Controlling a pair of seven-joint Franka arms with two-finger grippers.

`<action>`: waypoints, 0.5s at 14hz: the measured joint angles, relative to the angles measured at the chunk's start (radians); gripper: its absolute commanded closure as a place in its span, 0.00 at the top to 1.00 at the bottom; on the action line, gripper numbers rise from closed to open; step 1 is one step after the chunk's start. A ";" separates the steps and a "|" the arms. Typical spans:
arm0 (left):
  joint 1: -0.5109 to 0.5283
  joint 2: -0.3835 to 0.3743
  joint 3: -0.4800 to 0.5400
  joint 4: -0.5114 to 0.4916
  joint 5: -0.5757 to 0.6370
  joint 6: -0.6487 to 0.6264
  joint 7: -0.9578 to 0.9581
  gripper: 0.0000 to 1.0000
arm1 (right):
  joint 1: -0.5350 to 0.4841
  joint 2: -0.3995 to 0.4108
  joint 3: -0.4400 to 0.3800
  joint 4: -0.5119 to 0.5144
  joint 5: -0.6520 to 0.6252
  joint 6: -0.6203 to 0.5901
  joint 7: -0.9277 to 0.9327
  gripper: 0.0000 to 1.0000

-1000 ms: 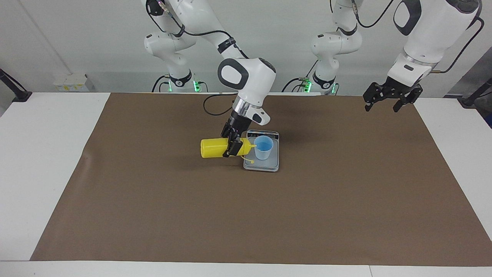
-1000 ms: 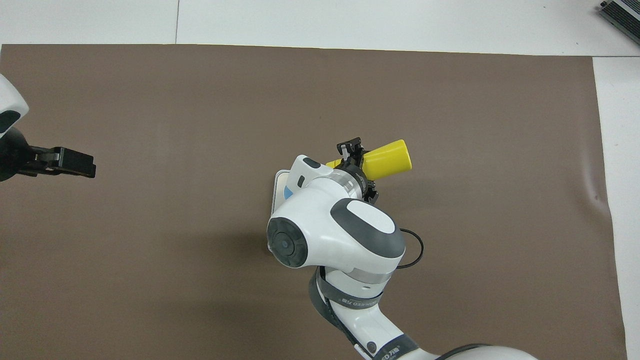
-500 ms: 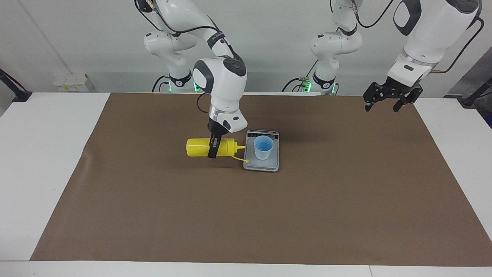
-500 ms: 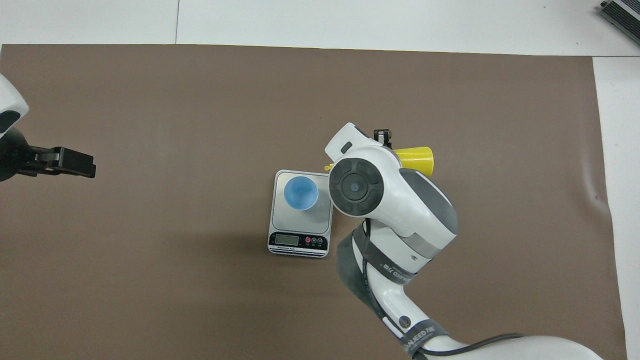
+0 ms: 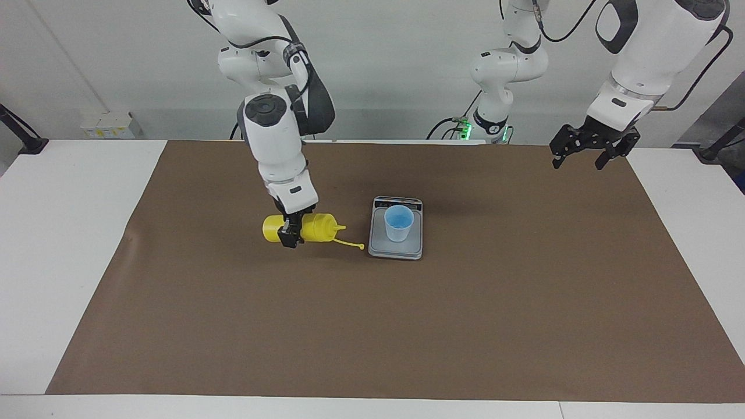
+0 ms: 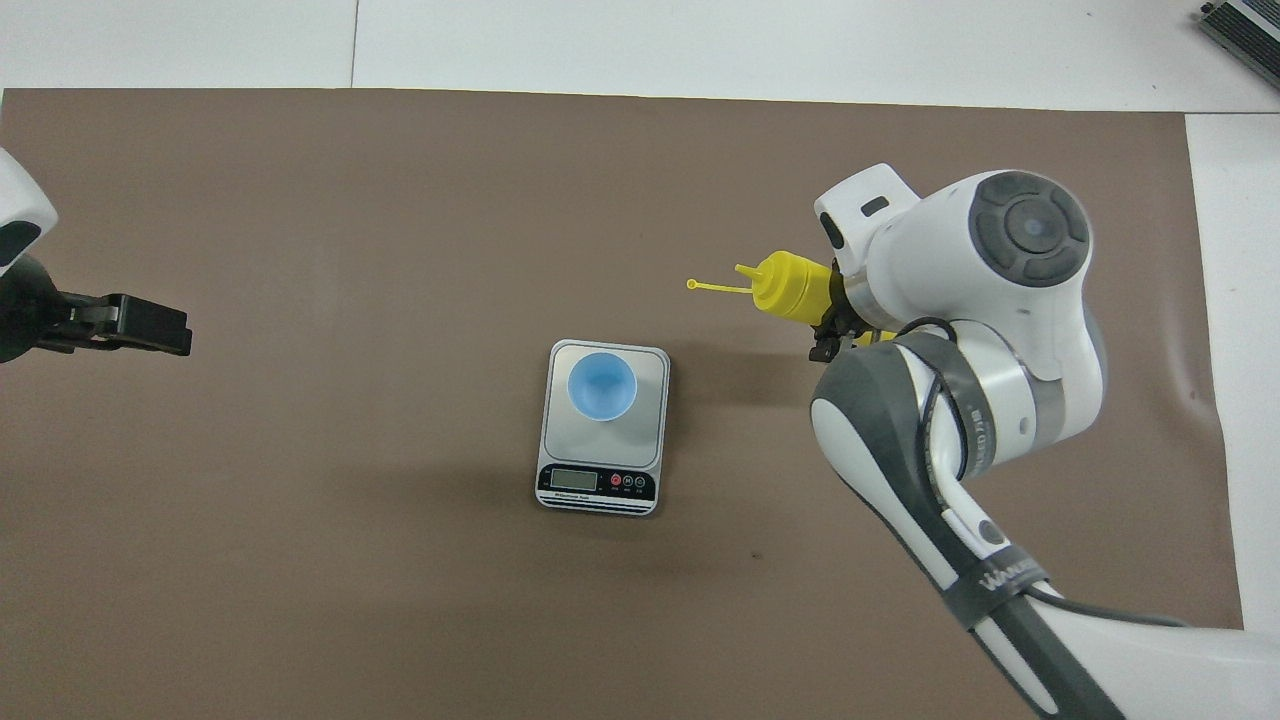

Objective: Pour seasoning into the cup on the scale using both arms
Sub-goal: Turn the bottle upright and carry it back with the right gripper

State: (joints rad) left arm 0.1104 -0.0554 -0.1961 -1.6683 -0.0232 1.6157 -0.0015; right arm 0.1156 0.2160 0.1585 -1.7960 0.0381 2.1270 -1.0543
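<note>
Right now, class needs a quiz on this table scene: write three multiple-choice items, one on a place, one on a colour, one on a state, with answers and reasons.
1. Where does the cup stand?
A on the scale
B on the brown mat
C in a gripper

2. What colour is the squeeze bottle?
A red
B yellow
C green

3. How is the bottle held by the right gripper?
A upright
B upside down
C on its side, nozzle toward the scale

Answers: 1 A, the cup sits on the platform; 2 B, its body is yellow; 3 C, it lies level in the grip.
</note>
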 measured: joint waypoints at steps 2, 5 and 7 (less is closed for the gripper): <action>0.000 0.000 0.000 0.000 0.000 0.000 0.000 1.00 | -0.059 0.000 0.000 0.000 0.104 0.000 -0.126 0.00; 0.000 0.000 0.000 0.000 0.000 0.000 0.000 1.00 | -0.157 0.000 -0.002 -0.007 0.276 0.000 -0.298 0.00; 0.000 0.000 0.000 0.000 0.000 0.000 0.000 1.00 | -0.222 0.000 -0.002 -0.024 0.390 -0.001 -0.392 0.00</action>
State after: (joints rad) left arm 0.1104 -0.0554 -0.1960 -1.6683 -0.0232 1.6157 -0.0015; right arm -0.1068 0.2160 0.1563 -1.8198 0.4283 2.1264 -1.4466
